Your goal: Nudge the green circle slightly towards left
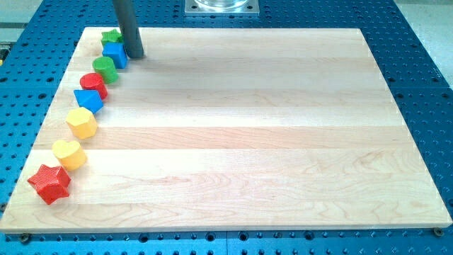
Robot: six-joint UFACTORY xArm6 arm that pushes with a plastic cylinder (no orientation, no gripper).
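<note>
The green circle (pixel 106 69) sits near the board's upper left, in a curved row of blocks along the left edge. My tip (pixel 135 54) rests on the board just right of the blue cube (pixel 115 53), up and to the right of the green circle and apart from it. A green star (pixel 110 36) lies above the blue cube. A red circle (pixel 93 85) touches the green circle from below left.
Further down the row lie a blue triangle-like block (pixel 89 100), a yellow hexagon (pixel 82 122), a yellow heart (pixel 69 154) and a red star (pixel 49 183). The wooden board (pixel 248 142) lies on a blue perforated table.
</note>
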